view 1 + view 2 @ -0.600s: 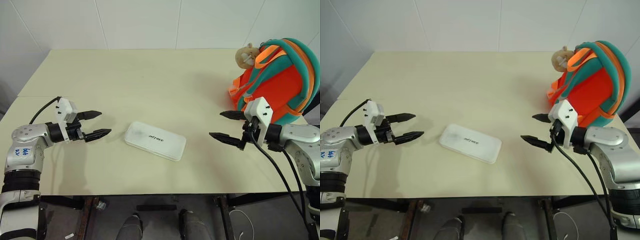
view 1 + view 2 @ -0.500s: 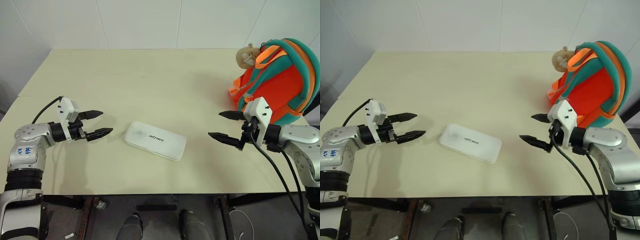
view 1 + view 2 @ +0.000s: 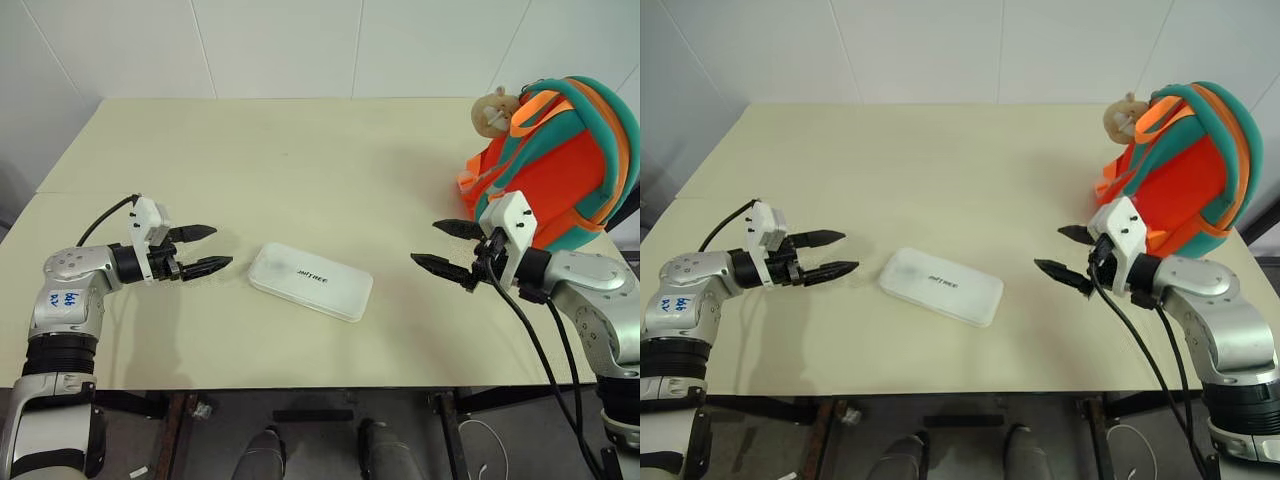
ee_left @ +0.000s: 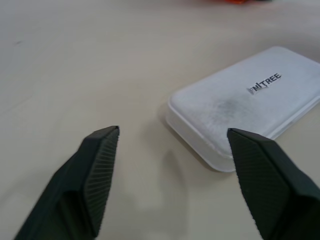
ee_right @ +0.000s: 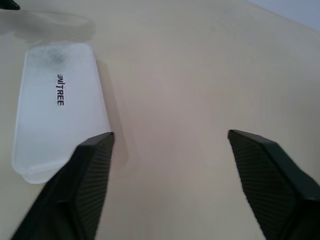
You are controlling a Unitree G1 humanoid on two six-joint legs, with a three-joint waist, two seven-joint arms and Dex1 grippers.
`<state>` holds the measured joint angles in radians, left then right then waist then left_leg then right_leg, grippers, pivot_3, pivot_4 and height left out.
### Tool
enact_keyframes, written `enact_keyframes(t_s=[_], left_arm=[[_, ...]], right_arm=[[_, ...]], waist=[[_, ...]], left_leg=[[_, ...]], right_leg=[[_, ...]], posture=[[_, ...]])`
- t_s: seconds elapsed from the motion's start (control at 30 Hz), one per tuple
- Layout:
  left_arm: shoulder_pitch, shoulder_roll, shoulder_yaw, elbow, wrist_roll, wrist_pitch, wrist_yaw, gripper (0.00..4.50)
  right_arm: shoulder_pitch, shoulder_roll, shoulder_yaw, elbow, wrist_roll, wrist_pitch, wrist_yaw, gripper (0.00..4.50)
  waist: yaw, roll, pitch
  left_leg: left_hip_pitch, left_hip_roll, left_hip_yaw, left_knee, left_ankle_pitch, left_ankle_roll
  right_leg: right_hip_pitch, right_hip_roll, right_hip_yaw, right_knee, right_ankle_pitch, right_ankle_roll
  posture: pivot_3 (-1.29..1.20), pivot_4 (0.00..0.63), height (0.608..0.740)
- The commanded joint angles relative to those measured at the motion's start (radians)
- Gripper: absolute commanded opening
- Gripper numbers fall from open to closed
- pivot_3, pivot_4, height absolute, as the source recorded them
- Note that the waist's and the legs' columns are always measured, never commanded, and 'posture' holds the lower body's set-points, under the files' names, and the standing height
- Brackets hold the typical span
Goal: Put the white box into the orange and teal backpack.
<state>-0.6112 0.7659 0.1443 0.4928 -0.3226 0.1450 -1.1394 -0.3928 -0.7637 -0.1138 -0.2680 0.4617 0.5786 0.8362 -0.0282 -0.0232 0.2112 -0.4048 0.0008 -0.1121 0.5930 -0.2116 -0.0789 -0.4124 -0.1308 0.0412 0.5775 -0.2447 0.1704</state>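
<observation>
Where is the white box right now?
In the left eye view the white box lies flat on the table near its front edge, between the left gripper and the right gripper, touching neither.

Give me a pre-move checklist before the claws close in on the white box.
1. White box lies flat on the table, nothing on top of it: ok.
2. Left claw open, at the box's left end, not touching it: ok.
3. Right claw open, off the box's right end with a gap of bare table between: ok.
4. Both claws empty: ok.
5. Orange and teal backpack stands at the table's right edge, behind the right claw: ok.
6. Backpack opening unzipped and ready to take the box: cannot tell.
</observation>
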Motion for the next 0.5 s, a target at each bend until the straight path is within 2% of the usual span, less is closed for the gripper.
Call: enact_keyframes(t_s=[0.03,0.23,0.27,0.3,0.5], left_arm=[[-0.034,0.02,0.002,0.017,0.029,-0.02,0.02,2.41],[-0.094,-0.012,-0.026,0.114,0.076,-0.058,0.039,0.46],[-0.107,-0.019,-0.034,0.134,0.086,-0.065,0.04,0.14],[-0.121,-0.025,-0.041,0.154,0.091,-0.067,0.037,0.04],[-0.181,-0.079,-0.098,0.25,0.124,-0.091,-0.013,0.04]], right_arm=[[0.014,0.019,0.027,-0.045,-0.008,-0.003,-0.016,2.21],[0.05,0.037,0.082,-0.045,-0.089,-0.034,-0.067,0.1],[0.05,0.044,0.093,-0.032,-0.112,-0.047,-0.081,0.0],[0.049,0.048,0.108,-0.023,-0.133,-0.054,-0.09,0.0],[0.068,0.076,0.187,-0.006,-0.208,-0.076,-0.11,0.0]], waist=[[0.001,0.0,0.0],[0.002,0.0,0.0],[0.002,0.0,0.0],[0.003,0.0,0.0],[0.002,0.0,0.0]], left_leg=[[0.0,0.0,0.0,0.0,0.0,0.0],[0.0,0.0,0.0,0.0,0.0,0.0],[0.0,0.0,0.0,0.0,0.0,0.0],[0.0,0.0,0.0,0.0,0.0,0.0],[0.0,0.0,0.0,0.001,0.0,0.0]], right_leg=[[0.0,0.0,0.0,0.0,0.0,0.0],[0.0,0.0,0.0,0.0,0.0,0.0],[0.0,0.0,0.0,0.0,0.0,0.0],[0.0,0.0,0.0,0.0,0.0,0.0],[0.0,0.0,0.0,0.002,0.0,0.0]], posture=[[0.0,0.15,0.74],[0.0,0.15,0.74],[0.0,0.15,0.74],[0.0,0.15,0.74],[0.0,0.15,0.74]])
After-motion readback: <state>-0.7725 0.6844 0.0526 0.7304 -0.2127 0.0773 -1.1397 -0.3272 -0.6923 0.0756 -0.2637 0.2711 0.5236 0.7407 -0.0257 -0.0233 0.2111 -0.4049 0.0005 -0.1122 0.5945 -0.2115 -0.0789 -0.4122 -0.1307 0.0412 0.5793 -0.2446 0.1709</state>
